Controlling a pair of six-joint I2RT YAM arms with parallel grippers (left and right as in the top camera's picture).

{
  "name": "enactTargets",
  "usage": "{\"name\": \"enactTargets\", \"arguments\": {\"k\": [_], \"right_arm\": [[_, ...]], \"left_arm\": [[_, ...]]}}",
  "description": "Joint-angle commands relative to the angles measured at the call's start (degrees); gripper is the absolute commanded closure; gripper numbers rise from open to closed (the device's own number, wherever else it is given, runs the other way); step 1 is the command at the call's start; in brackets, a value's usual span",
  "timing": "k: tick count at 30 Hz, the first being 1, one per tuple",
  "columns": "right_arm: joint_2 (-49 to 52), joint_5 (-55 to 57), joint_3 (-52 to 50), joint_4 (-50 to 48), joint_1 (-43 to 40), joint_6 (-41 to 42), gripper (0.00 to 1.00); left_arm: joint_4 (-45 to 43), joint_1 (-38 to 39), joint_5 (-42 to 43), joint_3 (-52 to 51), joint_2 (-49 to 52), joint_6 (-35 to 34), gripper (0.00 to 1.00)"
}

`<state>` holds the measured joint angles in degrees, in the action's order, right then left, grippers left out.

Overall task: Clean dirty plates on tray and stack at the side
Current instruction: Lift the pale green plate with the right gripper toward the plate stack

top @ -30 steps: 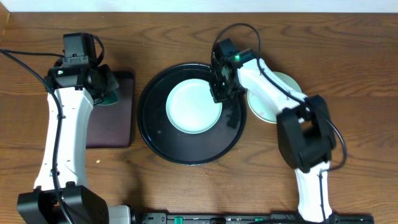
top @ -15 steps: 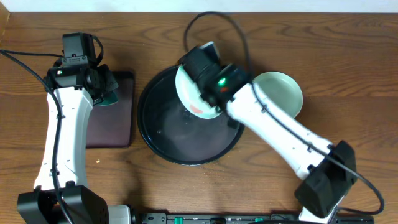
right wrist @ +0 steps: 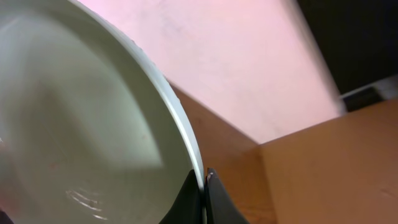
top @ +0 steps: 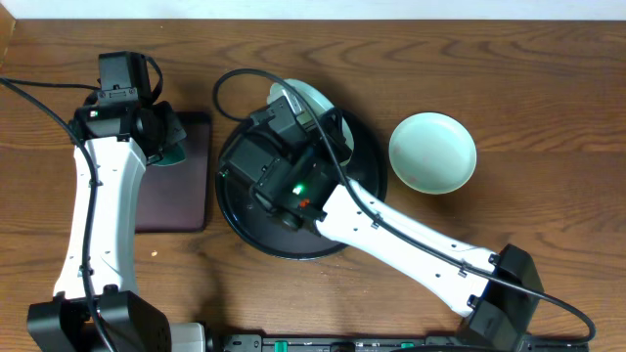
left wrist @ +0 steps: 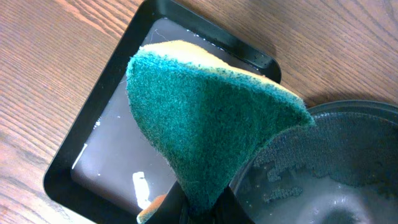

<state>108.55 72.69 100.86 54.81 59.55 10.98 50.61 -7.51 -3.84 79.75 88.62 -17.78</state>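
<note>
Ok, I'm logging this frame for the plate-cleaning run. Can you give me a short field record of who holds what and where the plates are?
left gripper: shut on the sponge, green face showing, above the rectangular tray
right gripper: pinching the rim of the held plate
held plate: pale, lifted and tilted over the round tray, near its far edge
aqua plate: flat on the table, right of the round tray, apart from it
third plate: not in view
</note>
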Motion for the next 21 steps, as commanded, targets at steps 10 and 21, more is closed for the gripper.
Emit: {"name": "enactTargets", "arguments": {"k": [10, 21], "right_arm": [[-1.9, -20.8, 0.2, 0.9, -4.1, 1.5, 0.99], [-1.0, -74.2, 0.2, -0.8, -17.8, 1.6, 0.99]], "left_arm": [[0.2, -0.3, -0.7, 0.2, 0.1, -0.3, 0.92], [0.2, -0.3, -0.7, 0.2, 0.1, -0.3, 0.92]]}}
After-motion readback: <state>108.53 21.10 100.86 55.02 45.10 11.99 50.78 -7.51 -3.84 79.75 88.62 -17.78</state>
